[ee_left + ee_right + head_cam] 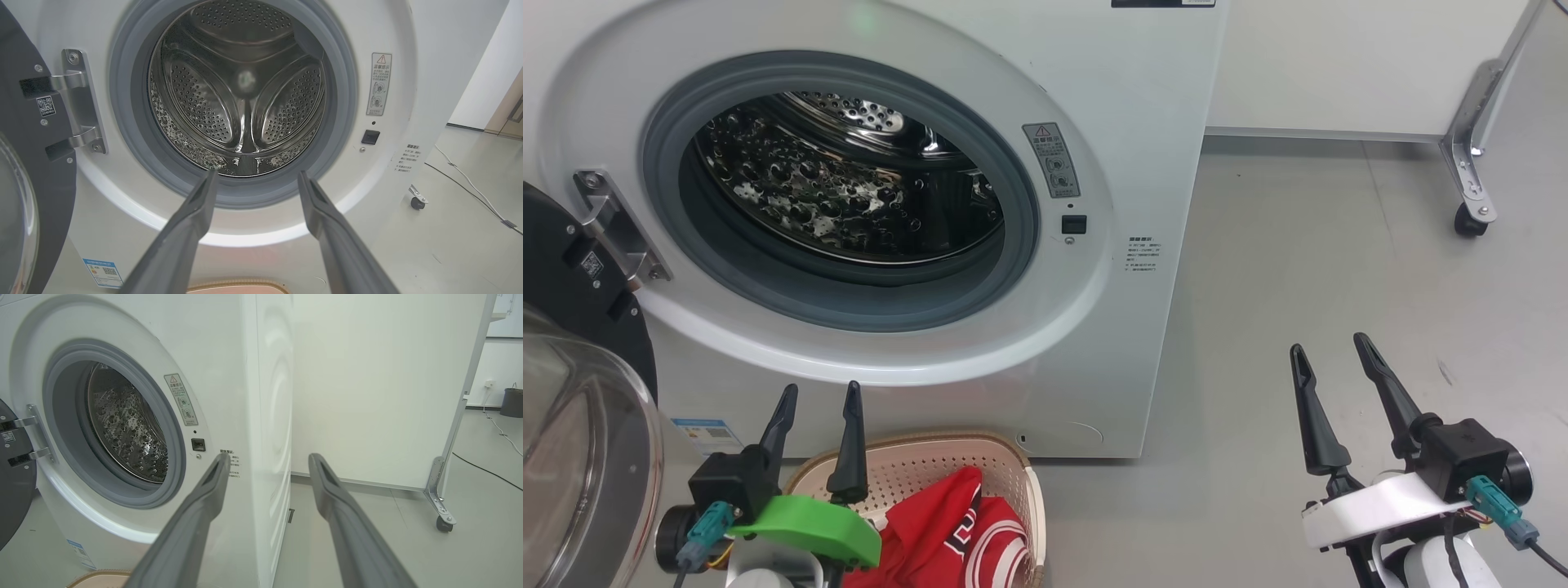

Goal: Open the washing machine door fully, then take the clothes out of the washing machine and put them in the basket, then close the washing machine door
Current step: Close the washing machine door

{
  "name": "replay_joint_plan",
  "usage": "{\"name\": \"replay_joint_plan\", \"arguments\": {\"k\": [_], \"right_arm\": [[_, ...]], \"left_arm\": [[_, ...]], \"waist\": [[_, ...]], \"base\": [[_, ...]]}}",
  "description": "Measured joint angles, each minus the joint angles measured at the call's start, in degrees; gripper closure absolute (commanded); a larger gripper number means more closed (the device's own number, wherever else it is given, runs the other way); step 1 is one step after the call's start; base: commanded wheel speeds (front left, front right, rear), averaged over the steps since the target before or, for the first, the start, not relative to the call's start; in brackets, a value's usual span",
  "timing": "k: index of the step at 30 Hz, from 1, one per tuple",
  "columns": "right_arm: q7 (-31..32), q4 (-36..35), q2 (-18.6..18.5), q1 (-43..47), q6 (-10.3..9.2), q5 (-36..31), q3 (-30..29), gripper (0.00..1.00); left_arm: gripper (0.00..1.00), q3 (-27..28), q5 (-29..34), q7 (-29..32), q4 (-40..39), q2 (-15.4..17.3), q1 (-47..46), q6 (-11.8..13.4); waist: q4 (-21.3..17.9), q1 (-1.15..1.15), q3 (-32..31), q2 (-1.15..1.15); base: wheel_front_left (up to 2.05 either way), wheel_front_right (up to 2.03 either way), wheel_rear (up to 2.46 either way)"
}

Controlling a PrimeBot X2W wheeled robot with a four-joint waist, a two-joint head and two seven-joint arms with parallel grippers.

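My left claw (822,387) and right claw (1327,341) gape empty; a glancing push may leave the washing machine door (556,269) unlatched.

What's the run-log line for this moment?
door open; washing machine empty; clothes in basket; left gripper open, empty; right gripper open, empty; next: close door

Head looks down, wrists look level, all sharing the washing machine (1160,122).

You see your right gripper (268,458), fingers spread wide, pointing at the washing machine (220,355) by its front right corner. The washing machine door (14,498) stands open at left, and the basket (102,575) rim shows below.
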Motion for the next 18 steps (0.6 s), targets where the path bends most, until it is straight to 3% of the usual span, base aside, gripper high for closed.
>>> {"name": "replay_joint_plan", "arguments": {"k": [18], "right_arm": [[0.0,-0.42,0.07,0.39,-0.33,0.0,0.26,0.0]], "left_arm": [[0.0,-0.93,0.34,0.0,-3.39,0.05,2.25,2.11]], "waist": [[-0.05,0.0,0.36,0.0]], "base": [[0.0,0.0,0.0]]}}
